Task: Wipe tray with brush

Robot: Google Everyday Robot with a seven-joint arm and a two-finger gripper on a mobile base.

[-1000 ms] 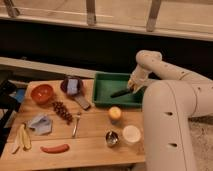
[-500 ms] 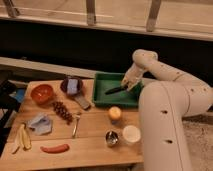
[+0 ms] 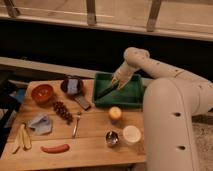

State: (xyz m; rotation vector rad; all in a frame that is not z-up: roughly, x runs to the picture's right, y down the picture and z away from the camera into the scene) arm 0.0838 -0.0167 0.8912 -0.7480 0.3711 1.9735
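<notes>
Since the earlier frame, the gripper (image 3: pixel 118 81) has shifted left across the tray (image 3: pixel 131 98), pinching the brush (image 3: pixel 107 90), whose tip angles down onto the tray floor. Wiping appears under way; the remaining area cannot be judged. Apart from the brush, the tray looks empty. A red bowl (image 3: pixel 42 93) stands well apart on the worktop (image 3: pixel 85 141).
</notes>
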